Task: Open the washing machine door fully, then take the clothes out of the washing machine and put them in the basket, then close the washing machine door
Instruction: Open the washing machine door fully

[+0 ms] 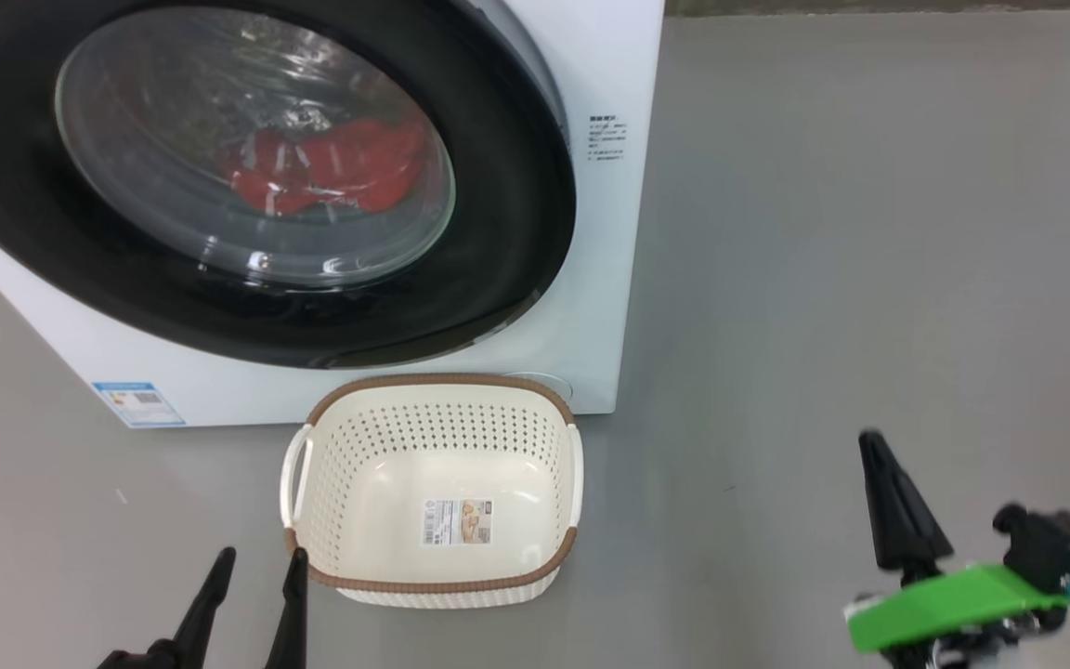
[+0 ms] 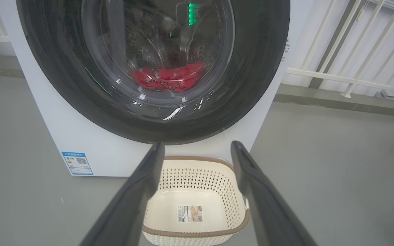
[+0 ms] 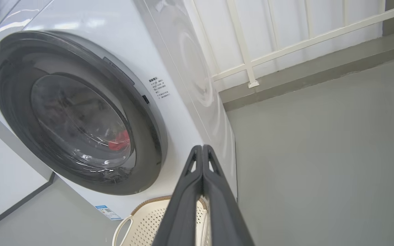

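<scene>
The round glossy black-rimmed washing machine door (image 1: pixel 507 214) stood shut over the bright red fabric clothes (image 1: pixel 331 172) (no step done yet). The cream perforated plastic basket (image 1: pixel 442 382) lay empty before it; left gripper (image 1: pixel 261 556) spread, right gripper (image 1: pixel 870 442) pressed together.

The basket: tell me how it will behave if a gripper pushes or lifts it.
The basket is probably light: it is empty, with perforated plastic walls. On the smooth grey floor it would likely slide rather than tip, being wide and low. Its walls look stiff, so it should keep its shape when lifted.
</scene>
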Robot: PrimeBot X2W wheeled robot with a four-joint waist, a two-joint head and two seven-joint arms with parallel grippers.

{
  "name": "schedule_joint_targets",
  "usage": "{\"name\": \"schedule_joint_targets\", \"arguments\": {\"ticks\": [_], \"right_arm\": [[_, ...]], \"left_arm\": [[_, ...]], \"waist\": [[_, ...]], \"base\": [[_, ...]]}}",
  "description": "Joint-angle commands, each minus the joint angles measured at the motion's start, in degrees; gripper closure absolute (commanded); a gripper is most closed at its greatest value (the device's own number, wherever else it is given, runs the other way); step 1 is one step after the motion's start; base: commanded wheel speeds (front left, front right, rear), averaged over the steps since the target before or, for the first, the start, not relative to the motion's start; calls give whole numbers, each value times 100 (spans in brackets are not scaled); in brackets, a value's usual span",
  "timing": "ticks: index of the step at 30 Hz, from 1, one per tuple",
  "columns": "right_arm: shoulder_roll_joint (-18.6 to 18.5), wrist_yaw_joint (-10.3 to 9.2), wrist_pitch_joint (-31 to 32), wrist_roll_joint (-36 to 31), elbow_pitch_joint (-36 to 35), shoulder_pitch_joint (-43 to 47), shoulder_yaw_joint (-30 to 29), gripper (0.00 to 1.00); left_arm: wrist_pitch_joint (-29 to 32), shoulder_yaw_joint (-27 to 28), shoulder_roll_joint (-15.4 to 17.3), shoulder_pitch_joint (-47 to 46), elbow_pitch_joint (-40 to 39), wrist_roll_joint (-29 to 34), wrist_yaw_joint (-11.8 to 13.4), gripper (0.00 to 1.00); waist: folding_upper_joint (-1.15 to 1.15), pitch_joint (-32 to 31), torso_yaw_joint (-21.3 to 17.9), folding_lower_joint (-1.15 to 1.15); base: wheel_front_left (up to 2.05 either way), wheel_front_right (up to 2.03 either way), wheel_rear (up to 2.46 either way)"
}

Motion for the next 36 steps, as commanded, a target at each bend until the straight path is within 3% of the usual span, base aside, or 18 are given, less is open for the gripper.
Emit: {"name": "schedule_joint_targets", "arguments": {"ticks": [1, 16, 23, 28, 32, 36], "right_arm": [[-66, 3, -67, 160, -165, -384, 184, 100], [-71, 3, -67, 1238, -138, -2500, 286, 100], [-377, 3, -67, 1744, 180, -3449, 554, 100], [-620, 3, 64, 2573, 572, -4111, 803, 100], [-883, 3, 475, 3482, 890, -4708, 975, 100], [-1046, 3, 883, 3970, 1003, -4982, 1141, 100]], "left_arm": [[-70, 164, 43, -240, -162, -39, -33, 0], [-70, -187, 8, -623, -222, -146, -33, 0], [-70, -427, -3, -848, -200, -238, -33, 0], [-70, -568, -10, -1040, -162, -314, -33, 0], [-70, -698, -32, -1227, -123, -393, -33, 0], [-70, -768, -48, -1312, -87, -439, -33, 0]], "waist": [[0, 48, 58, 0], [0, 522, 555, 0], [0, 835, 859, 0], [0, 1067, 1087, 0], [0, 1275, 1317, 0], [0, 1377, 1445, 0]], "base": [[0, 0, 0], [0, 0, 0], [0, 0, 0], [0, 0, 0], [0, 0, 0], [0, 0, 0]]}}
